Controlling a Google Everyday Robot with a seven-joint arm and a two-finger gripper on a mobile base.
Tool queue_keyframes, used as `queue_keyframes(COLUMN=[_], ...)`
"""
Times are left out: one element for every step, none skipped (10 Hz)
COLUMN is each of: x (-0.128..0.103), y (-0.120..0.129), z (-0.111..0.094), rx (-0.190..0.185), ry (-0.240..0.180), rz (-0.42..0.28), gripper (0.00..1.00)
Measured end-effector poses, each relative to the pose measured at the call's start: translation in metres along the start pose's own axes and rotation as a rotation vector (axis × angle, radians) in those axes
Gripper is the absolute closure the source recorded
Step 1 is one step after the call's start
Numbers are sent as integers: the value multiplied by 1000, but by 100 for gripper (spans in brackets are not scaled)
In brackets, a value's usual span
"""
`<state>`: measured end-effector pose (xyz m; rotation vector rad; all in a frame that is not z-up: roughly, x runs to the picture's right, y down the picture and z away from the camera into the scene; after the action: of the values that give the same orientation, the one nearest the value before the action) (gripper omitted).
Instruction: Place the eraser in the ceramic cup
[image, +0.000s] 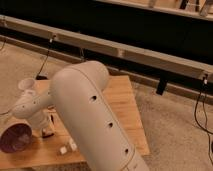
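The one camera view looks over my own arm, and its white bulk hides most of the middle of the wooden table. My gripper hangs low at the left and points down at the tabletop. It is just beside the purple bowl and nearer the camera than the ceramic cup. I cannot tell whether it is parted or closed from this angle.

I cannot pick out the eraser either. I judge it lies in the dark patch right under the gripper, but I cannot say whether it is held, merely touched or missed.

That doubt is my first risk. A flat, thin block against a board gives little to catch, so a shallow pinch could slip off and leave it behind when I rise.

The second risk is the cup. It stands upright at the far left corner of the table, close to my wrist, so a careless lift or swing could knock it over or off the edge.

The third is the bowl. It sits so near the gripper, with its mouth wide open, that an early release would drop the eraser into the wrong vessel.

A small whitish block also lies near the gripper, and a sideways drag could shove it along.
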<state>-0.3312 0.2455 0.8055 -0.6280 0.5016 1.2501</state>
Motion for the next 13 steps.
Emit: queue_keyframes(x=[1,1,0,-1,-3,-3,-6,-8,-12,-15,-21,-25,-29], y=[0,-2,-1,-1,2,6,9,10,13,15,17,18,19], z=[-3,-10,-18,-37,-52,-75,-97,-111,-130,-143,-158,-166,-170], rx=[6,20,28,38,36,30,24,20,13,8,6,7,7], ry=[-4,-10,-21,-43,-61,-83,-109,-123,-142,-151,-162,-162,-163], rz=[-7,-15,-21,-29,-34,-41,-55,-65,-77,-85,-97,-105,-109], gripper=[99,100,100,100,100,100,100,100,100,100,100,100,100])
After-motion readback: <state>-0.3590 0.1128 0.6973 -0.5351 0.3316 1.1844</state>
